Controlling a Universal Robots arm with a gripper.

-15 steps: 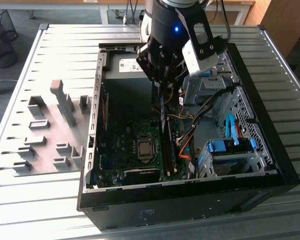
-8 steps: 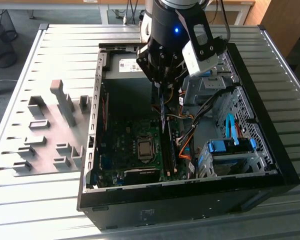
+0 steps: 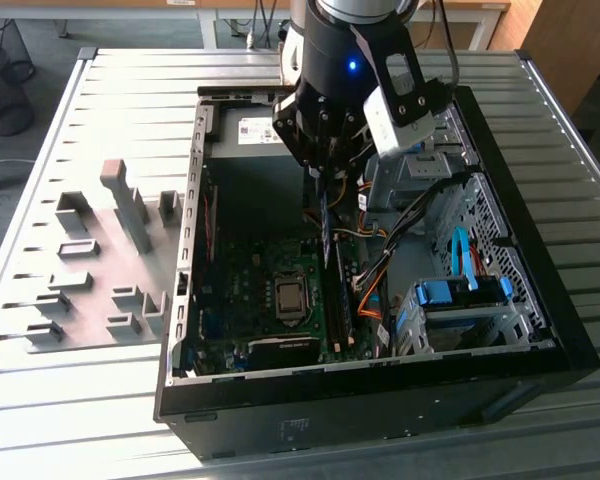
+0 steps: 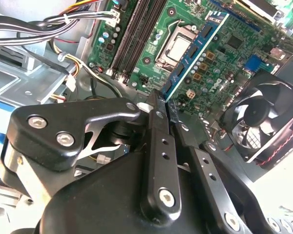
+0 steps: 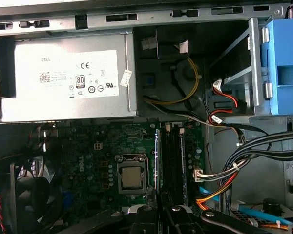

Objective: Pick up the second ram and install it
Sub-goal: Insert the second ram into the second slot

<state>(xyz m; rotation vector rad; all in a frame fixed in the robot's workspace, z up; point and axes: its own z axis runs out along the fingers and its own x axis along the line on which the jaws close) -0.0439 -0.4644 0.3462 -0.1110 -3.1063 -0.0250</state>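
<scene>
My gripper [image 3: 323,172] hangs inside the open computer case [image 3: 540,330], shut on the second ram [image 3: 326,228]. The ram is a slim blue stick with black chips [image 4: 193,48], held on edge between the two black fingers [image 4: 155,122]. In the first wrist view the ram [image 5: 157,161] appears edge-on, running along the dark memory slots [image 5: 174,161] on their processor-socket side. The slots [image 4: 136,34] lie on the green motherboard [image 3: 240,300]. I cannot tell whether the stick touches the board.
The processor socket [image 3: 291,297] sits beside the slots. A silver power supply [image 5: 68,78] fills the case's far end. Orange and black cables [image 3: 380,270] and blue drive brackets [image 3: 460,292] crowd the exterior view's right. A case fan [image 4: 263,117] and a grey slotted fixture [image 3: 100,260] are nearby.
</scene>
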